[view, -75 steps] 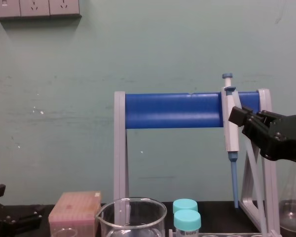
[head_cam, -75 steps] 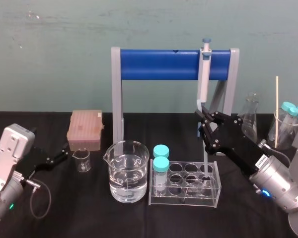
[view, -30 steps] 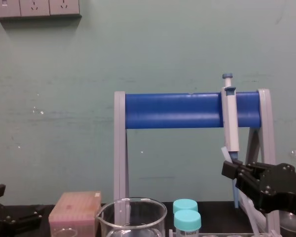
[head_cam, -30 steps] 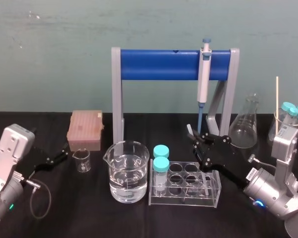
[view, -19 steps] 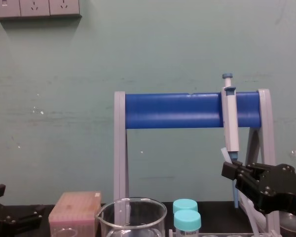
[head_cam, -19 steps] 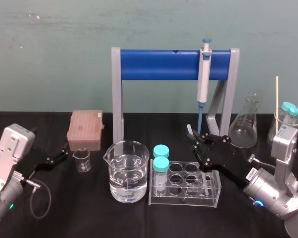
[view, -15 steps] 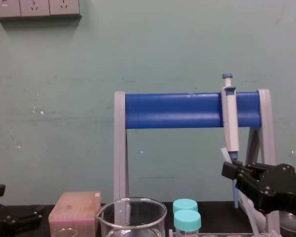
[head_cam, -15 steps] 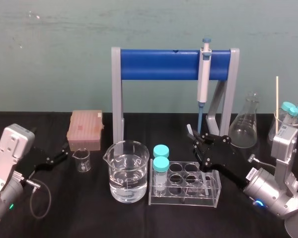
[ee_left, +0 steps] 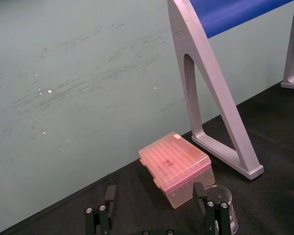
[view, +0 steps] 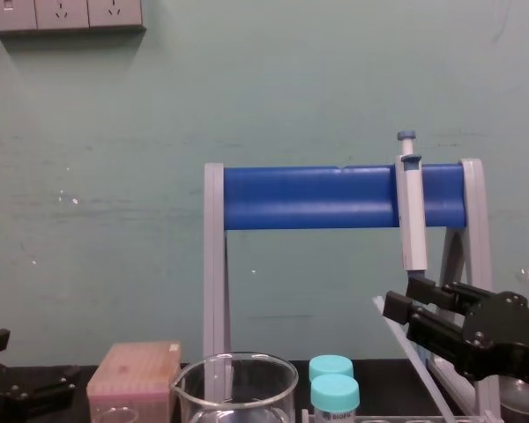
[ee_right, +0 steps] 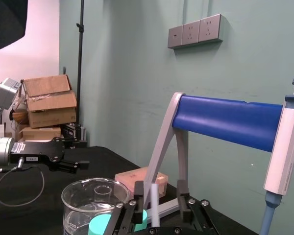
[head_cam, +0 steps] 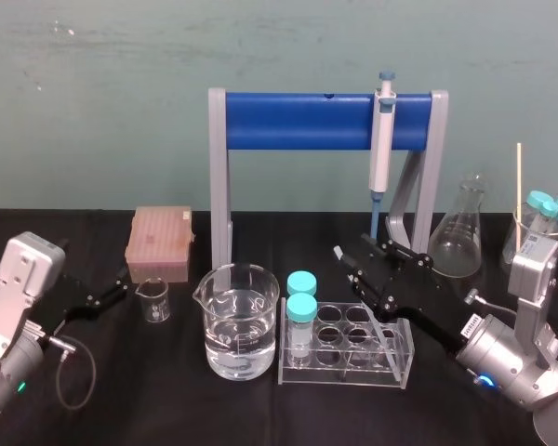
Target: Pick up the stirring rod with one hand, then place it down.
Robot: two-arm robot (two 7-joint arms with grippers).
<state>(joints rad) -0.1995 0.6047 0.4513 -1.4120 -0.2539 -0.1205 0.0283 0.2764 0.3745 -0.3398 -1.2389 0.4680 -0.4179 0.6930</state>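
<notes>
The stirring rod [head_cam: 377,327], thin and translucent white, leans to the left with its lower end in the clear tube rack [head_cam: 395,372]. Its upper end pokes up between the fingers of my black right gripper [head_cam: 361,255]. That gripper hovers just behind the rack and is open, with a gap on either side of the rod [ee_right: 154,213] in the right wrist view. In the chest view the rod [view: 434,388] slants down past the right gripper [view: 404,298]. My left gripper [head_cam: 112,293] rests low at the far left, open [ee_left: 154,188] and holding nothing.
A blue-barred stand [head_cam: 321,121] carries a hanging pipette [head_cam: 381,149]. A water beaker [head_cam: 242,321] sits beside the rack, and two blue-capped tubes [head_cam: 301,307] sit in it. A pink tip box [head_cam: 158,242] and small beaker [head_cam: 152,299] stand at left. A flask [head_cam: 460,237] and a thin tan stick [head_cam: 518,204] are at right.
The right gripper came down behind the rack with the rod, then its fingers spread apart. The rod tipped to the left, loose between them. The left arm stayed put.
</notes>
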